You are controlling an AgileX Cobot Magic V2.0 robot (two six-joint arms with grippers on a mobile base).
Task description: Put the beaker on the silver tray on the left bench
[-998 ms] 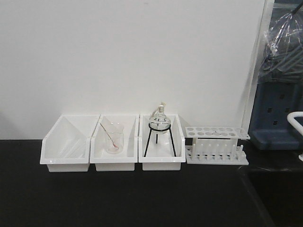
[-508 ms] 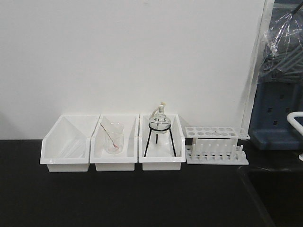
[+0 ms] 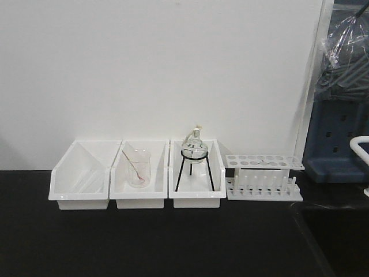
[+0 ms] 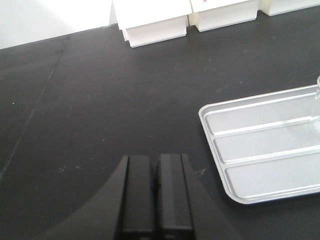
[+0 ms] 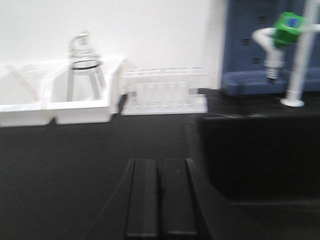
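The silver tray [image 4: 265,150] lies on the black top of the left bench [image 4: 110,100], to the right of my left gripper [image 4: 156,159]. That gripper is shut with nothing in it, low over the bench and clear of the tray's near left corner. A thin sliver of clear glass [image 4: 318,100] shows over the tray at the frame's right edge; too little shows to tell whether it is the beaker. My right gripper [image 5: 160,162] is also shut and empty above the bench top [image 5: 75,165], just left of the recessed sink [image 5: 260,155].
Three deep white bins [image 3: 138,199] line the back wall. The middle one holds a larger beaker with a rod and pink residue [image 3: 137,168], the right one a flask on a black tripod [image 3: 194,151]. A white test-tube rack [image 3: 263,178] and a green-capped tap [image 5: 287,30] stand further right.
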